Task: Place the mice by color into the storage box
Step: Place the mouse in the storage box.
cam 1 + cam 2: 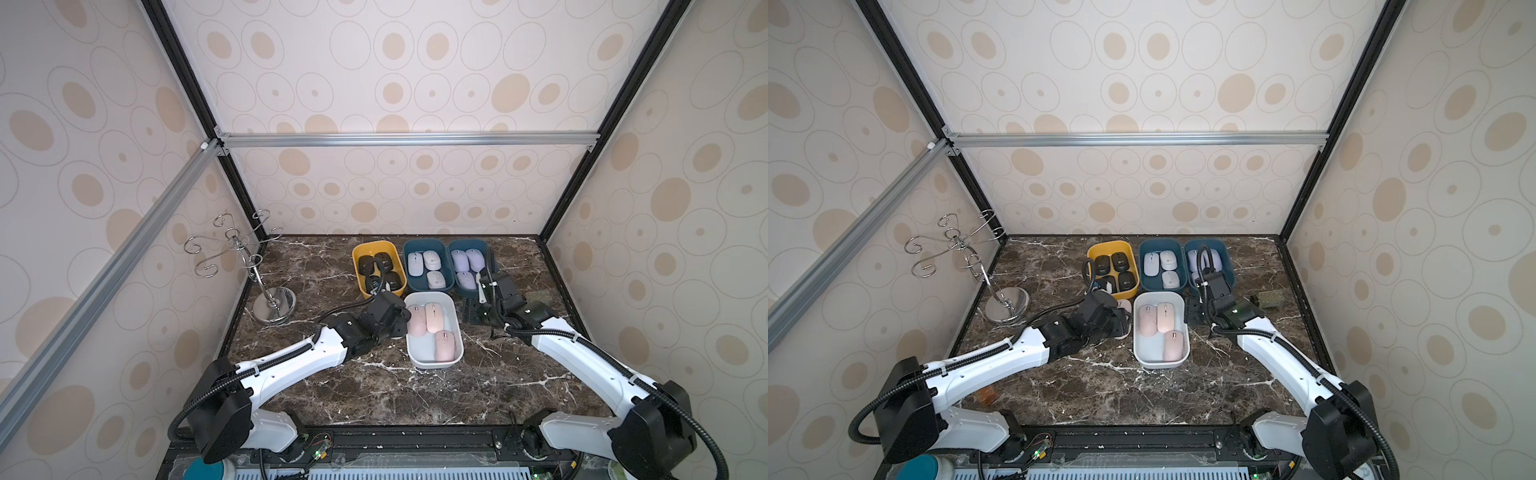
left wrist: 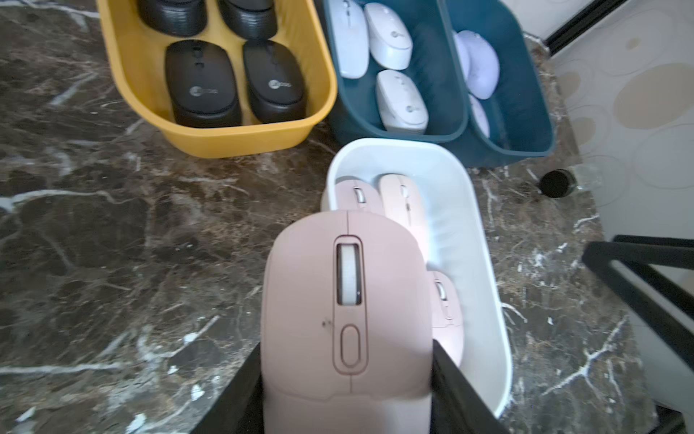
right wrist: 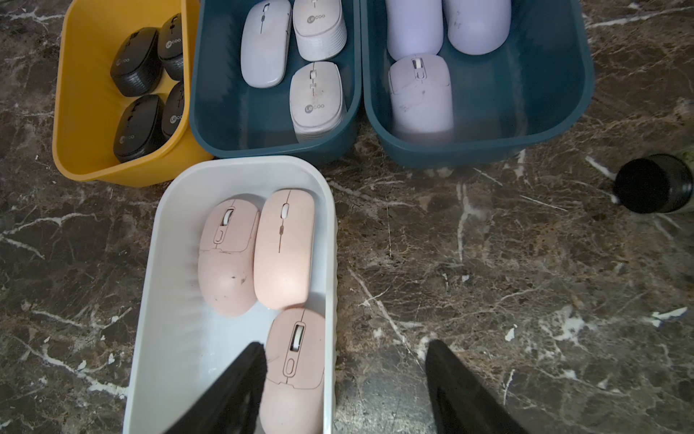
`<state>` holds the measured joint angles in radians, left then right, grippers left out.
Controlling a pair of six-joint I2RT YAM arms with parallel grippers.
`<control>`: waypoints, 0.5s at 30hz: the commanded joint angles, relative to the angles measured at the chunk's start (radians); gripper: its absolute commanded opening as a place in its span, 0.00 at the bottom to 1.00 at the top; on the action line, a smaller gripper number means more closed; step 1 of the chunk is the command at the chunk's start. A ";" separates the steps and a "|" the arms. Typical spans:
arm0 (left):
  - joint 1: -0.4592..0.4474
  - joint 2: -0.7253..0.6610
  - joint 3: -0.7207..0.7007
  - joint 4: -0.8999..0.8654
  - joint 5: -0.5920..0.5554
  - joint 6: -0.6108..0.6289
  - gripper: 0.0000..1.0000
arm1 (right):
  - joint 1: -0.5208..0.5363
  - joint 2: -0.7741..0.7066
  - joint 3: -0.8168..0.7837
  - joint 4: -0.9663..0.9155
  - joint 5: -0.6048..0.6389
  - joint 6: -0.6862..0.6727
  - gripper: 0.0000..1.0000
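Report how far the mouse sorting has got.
Done: four black mice in the yellow box, three white mice and three lavender mice in the blue boxes, three pink mice in the white box. In hand: the left tool grips a fourth pink mouse beside it. Left: drop that in.

We see a robot test booth: wallpapered panels on aluminium rails enclose the marble counter around the jaws.

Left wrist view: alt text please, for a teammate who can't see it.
The left gripper holds a pink mouse by its sides, next to the white box where three pink mice lie. Behind stand a yellow box of black mice and two teal boxes with white mice and lavender mice.
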<state>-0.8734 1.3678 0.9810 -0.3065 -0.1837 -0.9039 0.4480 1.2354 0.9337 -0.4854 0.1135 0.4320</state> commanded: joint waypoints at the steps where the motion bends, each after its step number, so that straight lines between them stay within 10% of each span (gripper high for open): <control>1: -0.044 0.036 0.023 0.024 0.011 -0.072 0.48 | -0.006 -0.010 -0.013 -0.006 0.035 -0.005 0.70; 15: -0.142 0.341 0.172 0.081 0.065 -0.073 0.50 | -0.006 -0.016 -0.015 -0.014 0.070 0.007 0.71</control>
<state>-1.0138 1.6882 1.0870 -0.2409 -0.1101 -0.9726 0.4480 1.2343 0.9287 -0.4870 0.1669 0.4332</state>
